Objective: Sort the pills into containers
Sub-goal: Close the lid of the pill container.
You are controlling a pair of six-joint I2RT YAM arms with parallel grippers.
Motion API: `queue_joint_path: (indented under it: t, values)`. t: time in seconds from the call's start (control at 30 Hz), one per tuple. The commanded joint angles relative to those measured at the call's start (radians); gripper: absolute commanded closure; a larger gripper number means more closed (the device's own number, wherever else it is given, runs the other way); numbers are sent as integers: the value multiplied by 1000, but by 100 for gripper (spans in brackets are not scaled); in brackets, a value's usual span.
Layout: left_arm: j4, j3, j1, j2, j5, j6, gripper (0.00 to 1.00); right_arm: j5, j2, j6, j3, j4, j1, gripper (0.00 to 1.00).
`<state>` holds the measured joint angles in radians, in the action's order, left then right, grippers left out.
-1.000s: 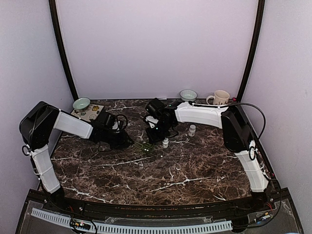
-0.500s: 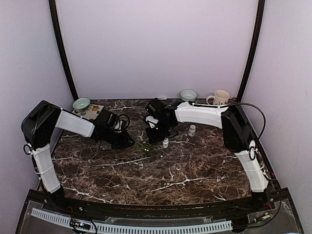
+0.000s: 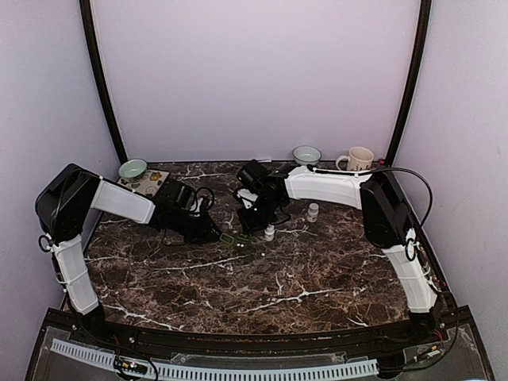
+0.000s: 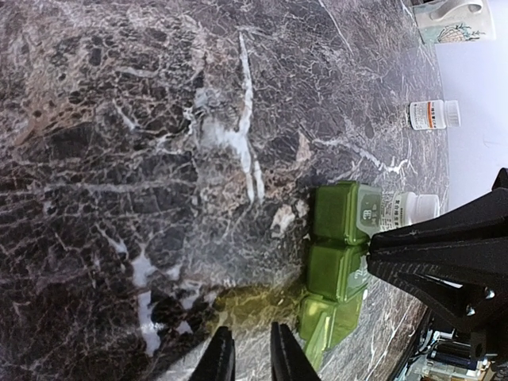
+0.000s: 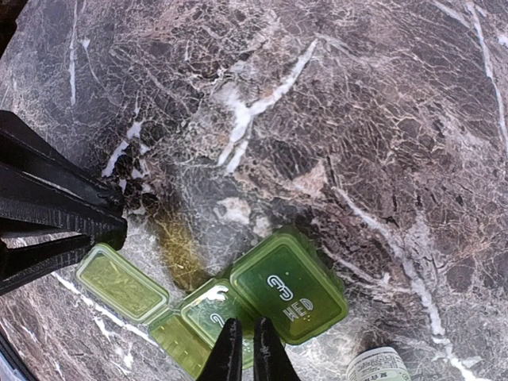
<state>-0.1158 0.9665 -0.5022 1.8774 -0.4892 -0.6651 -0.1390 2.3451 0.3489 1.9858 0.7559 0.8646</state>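
A green weekly pill organizer (image 3: 235, 240) lies on the marble table (image 3: 302, 278) between both grippers. In the right wrist view the lid marked 3 WED (image 5: 287, 286) is closed, the lid marked 2 (image 5: 208, 311) is closed, and the end compartment's lid (image 5: 123, 282) is flipped open. My right gripper (image 5: 248, 353) is shut, its tips just over the lid marked 2. My left gripper (image 4: 250, 361) is slightly open and empty, low over the table just left of the open end of the organizer (image 4: 337, 262). No loose pills show.
One white pill bottle (image 3: 270, 232) stands right by the organizer and another (image 3: 313, 211) farther right. Two bowls (image 3: 132, 168) (image 3: 306, 154), a mug (image 3: 359, 159) and a patterned mat (image 3: 151, 181) sit along the back edge.
My left gripper has crept a little to the right, closer to the organizer. The right arm and the organizer have not moved.
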Motion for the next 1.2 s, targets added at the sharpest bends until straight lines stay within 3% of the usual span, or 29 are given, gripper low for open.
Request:
queue_joint_path:
  t: [0.0, 1.17]
  values:
    - [13, 20, -6, -57, 0, 15, 83, -14, 29, -4, 21, 11, -2, 95]
    - [-16, 25, -107, -63, -22, -84, 84, -34, 10, 3, -12, -16, -1, 95]
